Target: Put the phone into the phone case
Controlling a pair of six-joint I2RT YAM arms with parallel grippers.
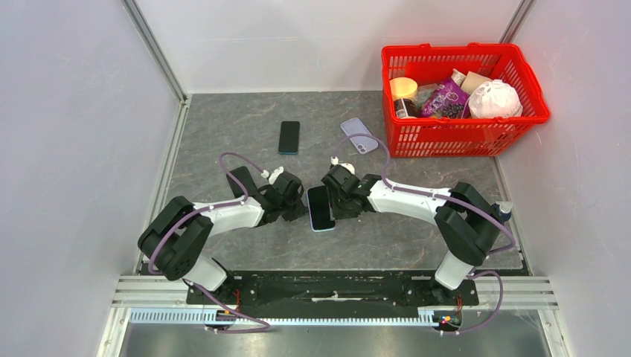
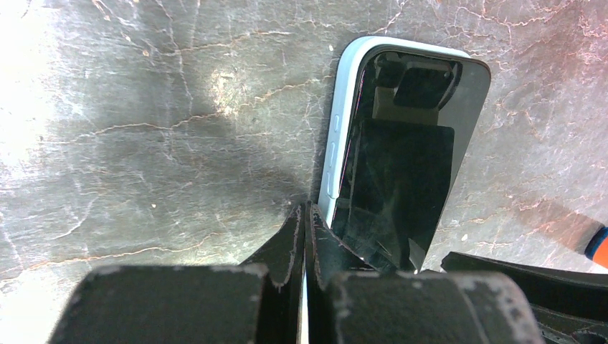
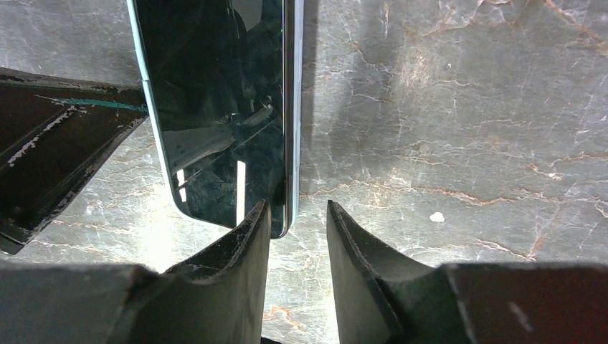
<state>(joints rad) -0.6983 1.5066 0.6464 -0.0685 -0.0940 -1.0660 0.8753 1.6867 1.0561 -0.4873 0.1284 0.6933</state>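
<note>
One phone (image 1: 321, 208) lies flat on the table (image 1: 223, 126); left gripper (image 2: 306, 222), closed, touches its 9 o'clock edge; right gripper (image 3: 297, 222), jaws parted, straddles its 3 o'clock edge. Around the phone lies the case (image 1: 359, 135)

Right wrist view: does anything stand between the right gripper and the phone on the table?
Nothing visible. The right gripper is open at the edge of the phone, one finger overlapping its corner. The shut left gripper sits at the phone's other side, not between.
</note>
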